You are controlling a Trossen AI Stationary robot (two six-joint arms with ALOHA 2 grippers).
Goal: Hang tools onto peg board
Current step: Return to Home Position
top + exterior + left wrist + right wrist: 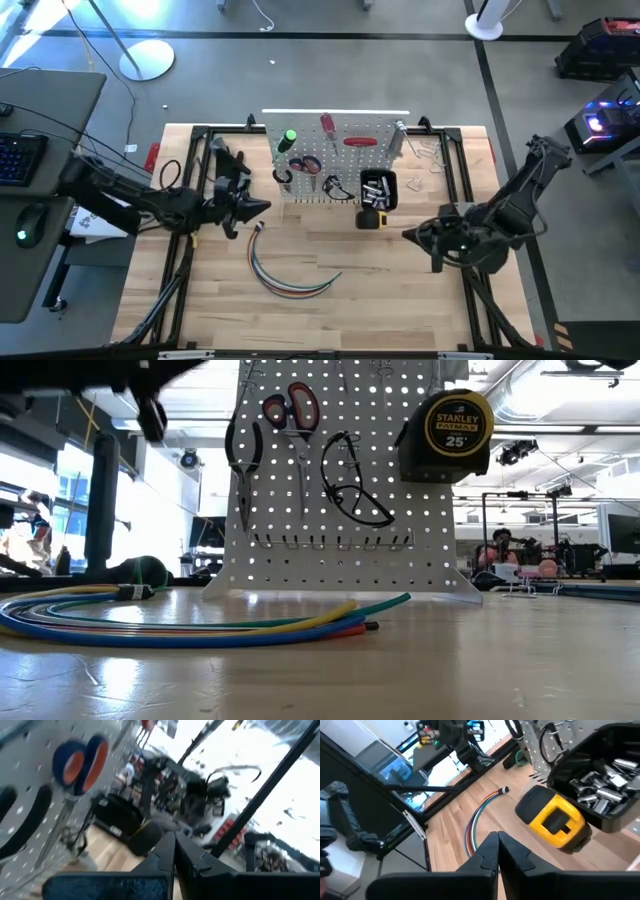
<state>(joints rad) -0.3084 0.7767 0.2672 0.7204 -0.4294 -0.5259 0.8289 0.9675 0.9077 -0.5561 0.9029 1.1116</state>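
Peg board (335, 160) stands upright at back of wooden table (400, 300). On peg board:
- red-handled scissors (291, 408)
- black pliers (243, 460)
- green screwdriver (288, 138)
- black bin (600, 785) full of silver bits
- yellow tape measure (447, 435), just beside bin, up off table

Coloured cables (290, 275) curve on table in front of peg board.

Left gripper (262, 206) near peg board's left edge, fingers pressed together, holding nothing. Right gripper (408, 234) in front of peg board's right end, fingers together, empty too.

Grey floor behind peg board. Desk with keyboard (20, 160) far left of it.

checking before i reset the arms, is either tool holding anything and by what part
Nothing is held: the left tool and the right tool are both shut on nothing.
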